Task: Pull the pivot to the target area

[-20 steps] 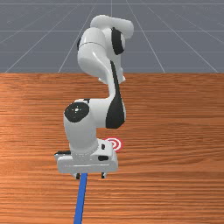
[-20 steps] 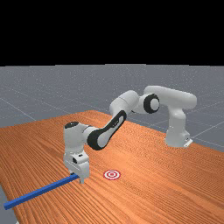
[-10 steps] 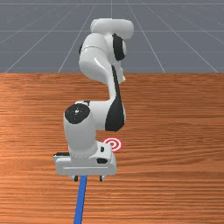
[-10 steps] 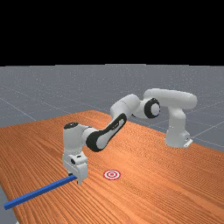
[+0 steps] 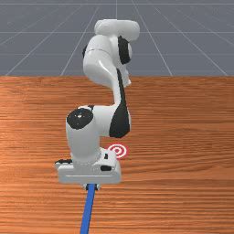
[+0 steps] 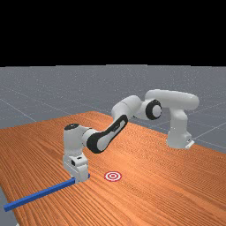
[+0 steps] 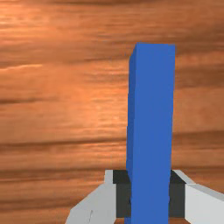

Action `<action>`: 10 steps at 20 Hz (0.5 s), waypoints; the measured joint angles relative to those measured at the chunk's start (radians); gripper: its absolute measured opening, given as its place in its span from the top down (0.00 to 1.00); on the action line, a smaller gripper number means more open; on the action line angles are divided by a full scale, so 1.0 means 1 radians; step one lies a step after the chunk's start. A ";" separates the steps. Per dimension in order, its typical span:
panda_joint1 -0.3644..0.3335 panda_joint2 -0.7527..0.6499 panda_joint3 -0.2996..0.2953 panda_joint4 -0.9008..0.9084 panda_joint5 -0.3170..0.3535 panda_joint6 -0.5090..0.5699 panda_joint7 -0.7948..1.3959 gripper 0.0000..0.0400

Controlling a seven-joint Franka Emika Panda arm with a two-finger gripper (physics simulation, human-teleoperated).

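Observation:
In the front view my gripper (image 5: 92, 186) is low over the near part of the table, with the blue bar (image 5: 87, 214) running from it toward the near edge. My gripper (image 6: 81, 180) holds the bar (image 6: 39, 194) close to one end in the far view, and a short tip sticks out past the hand. The wrist view has both dark pads of the gripper (image 7: 150, 199) against opposite sides of the blue bar (image 7: 152, 113). The red and white round target (image 5: 118, 151) lies beyond the hand, partly covered by it; the far view has the whole target (image 6: 113, 176).
The orange-brown table (image 5: 183, 137) extends on both sides of the arm. In the far view, the bar's other end reaches the table's edge (image 6: 9, 207) at the left. The arm's base (image 6: 178, 140) stands at the far view's right.
The fingers have come together onto the bar from both sides. In the front view the bar has shifted slightly right. Earlier, my hand moved a little toward the near edge.

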 joint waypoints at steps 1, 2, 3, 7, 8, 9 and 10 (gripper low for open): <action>0.005 0.014 -0.003 0.035 0.003 -0.026 0.011 0.76; 0.004 0.008 -0.003 0.024 0.003 -0.022 0.022 0.76; 0.008 0.026 -0.006 0.062 0.005 -0.038 0.027 0.76; 0.004 0.013 -0.002 0.031 0.000 -0.027 0.002 0.76; 0.004 0.013 -0.002 0.031 0.000 -0.027 0.002 0.76; 0.004 0.013 -0.002 0.031 -0.001 -0.027 0.002 0.76; 0.004 0.013 -0.002 0.031 -0.001 -0.027 0.003 0.76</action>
